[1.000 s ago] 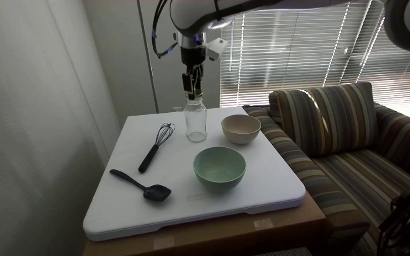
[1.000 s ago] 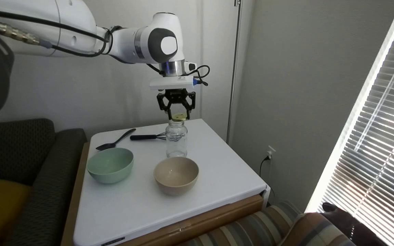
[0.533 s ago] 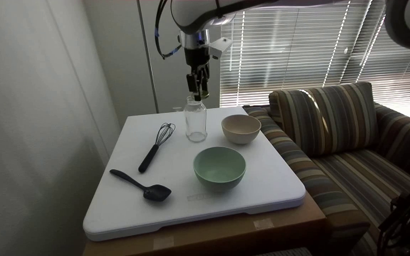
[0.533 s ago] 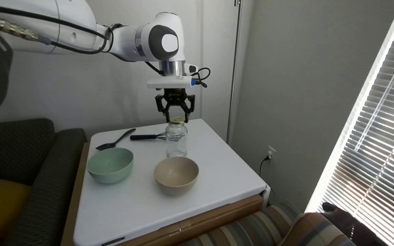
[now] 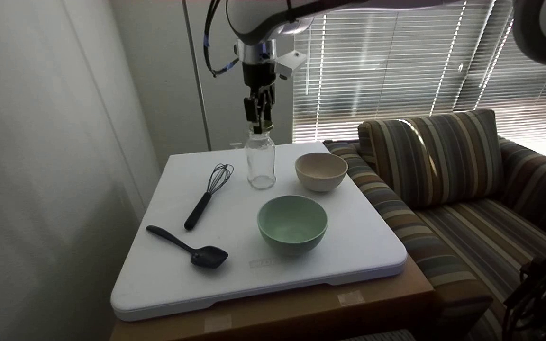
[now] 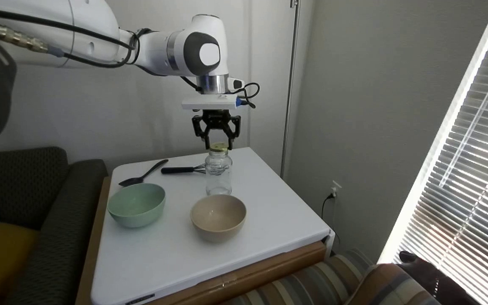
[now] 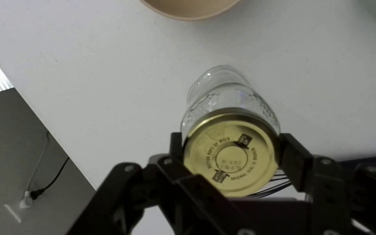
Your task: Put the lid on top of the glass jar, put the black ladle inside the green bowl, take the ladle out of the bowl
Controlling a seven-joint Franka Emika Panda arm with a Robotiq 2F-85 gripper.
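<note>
My gripper (image 6: 218, 147) is shut on the lid (image 7: 230, 160), its fingers pressed to opposite sides of the yellowish rim. The lid lies roughly level just over the mouth of the clear glass jar (image 6: 218, 178); whether it touches the glass, I cannot tell. In an exterior view the lid (image 5: 267, 126) looks slightly off to one side of the jar's neck. Upright on the white table stands the jar (image 5: 261, 163). The black ladle (image 5: 209, 257) lies flat near the table's edge, outside the green bowl (image 5: 292, 246). Nothing shows inside that bowl.
A cream bowl (image 6: 218, 233) stands close to the jar, with the green bowl (image 6: 138, 219) beside it. On the table a black whisk (image 5: 200, 208) lies between jar and ladle. A striped armchair (image 5: 432, 166) adjoins the table, and a wall (image 5: 88, 142) rises opposite.
With the lid held throughout, my gripper has shifted slightly sideways over the jar, then partly back. The lid looks a little more level than a second ago. Jar, bowls and utensils have not moved.
</note>
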